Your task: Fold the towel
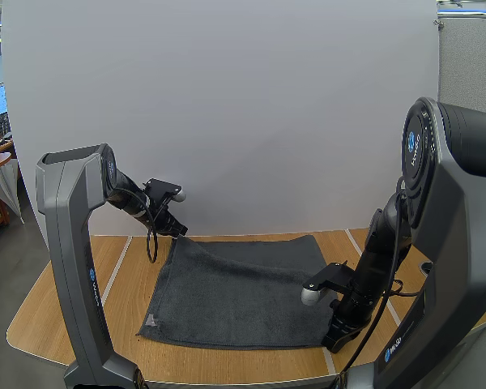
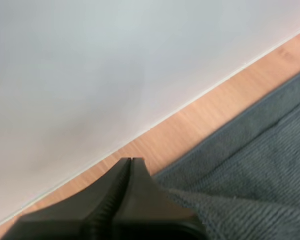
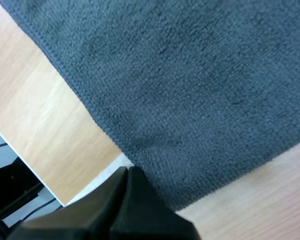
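Observation:
A dark grey towel (image 1: 243,288) lies spread flat on the wooden table (image 1: 73,316). My left gripper (image 1: 181,232) is low at the towel's far left corner. In the left wrist view its fingers (image 2: 131,161) lie together, and the towel (image 2: 250,165) bunches up against one of them. My right gripper (image 1: 334,339) is down at the towel's near right corner. Its fingertips (image 3: 129,170) are pressed together on the towel's hem (image 3: 97,117), where the cloth (image 3: 200,85) wrinkles slightly.
A small light label (image 1: 151,320) shows at the towel's near left corner. Bare wood (image 3: 50,135) borders the towel on all sides, widest at the right. A white backdrop (image 1: 227,113) stands just behind the far edge. The table's front edge (image 1: 227,381) is close to the right gripper.

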Robot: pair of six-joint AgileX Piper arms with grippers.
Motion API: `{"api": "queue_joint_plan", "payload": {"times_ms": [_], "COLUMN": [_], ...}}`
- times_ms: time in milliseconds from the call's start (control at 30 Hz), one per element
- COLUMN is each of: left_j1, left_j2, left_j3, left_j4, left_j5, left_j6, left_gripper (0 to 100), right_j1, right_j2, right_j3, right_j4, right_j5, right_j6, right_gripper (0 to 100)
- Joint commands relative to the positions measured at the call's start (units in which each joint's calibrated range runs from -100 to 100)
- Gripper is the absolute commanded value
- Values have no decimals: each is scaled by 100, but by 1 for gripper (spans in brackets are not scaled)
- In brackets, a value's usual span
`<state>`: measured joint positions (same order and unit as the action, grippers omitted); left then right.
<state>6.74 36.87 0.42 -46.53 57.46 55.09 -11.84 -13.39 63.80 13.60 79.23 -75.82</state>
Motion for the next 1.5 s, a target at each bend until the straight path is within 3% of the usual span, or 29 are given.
{"api": "queue_joint_plan", "payload": {"times_ms": [0,133,433,633,733,967,1033,1133,1233,1300,1467], "left_j1": [-23,-23,98,279,274,330,389,488,539,537,537], "left_j2": [-142,-142,-142,-142,-142,-142,-142,-142,-131,-131,-12], "left_j3": [-328,-520,-507,-508,-508,-533,-614,-790,-940,-972,-972], "left_j4": [-577,-562,674,698,799,296,144,117,117,117,-57], "left_j5": [382,1102,1755,2199,2773,3615,4089,4254,4254,4254,4254], "left_j6": [94,60,-541,-574,-508,-664,-792,-1061,-1234,-1255,-1317], "left_gripper": [0,0,0,0,0,0,6,31,66,79,81], "right_j1": [-6,-6,-6,-6,-6,-6,-6,-6,-6,-6,-6], "right_j2": [-21,-21,-21,-21,-21,-21,-21,-21,-21,-21,-21], "right_j3": [55,55,55,55,55,55,55,55,55,55,55], "right_j4": [124,113,113,113,113,113,102,93,93,93,104], "right_j5": [-145,-128,-60,-70,-70,-70,-53,-32,7,7,5], "right_j6": [-21,-21,-21,-54,-54,-54,-54,-54,-54,-54,-54], "right_gripper": [0,0,0,0,0,0,0,0,0,0,0]}}
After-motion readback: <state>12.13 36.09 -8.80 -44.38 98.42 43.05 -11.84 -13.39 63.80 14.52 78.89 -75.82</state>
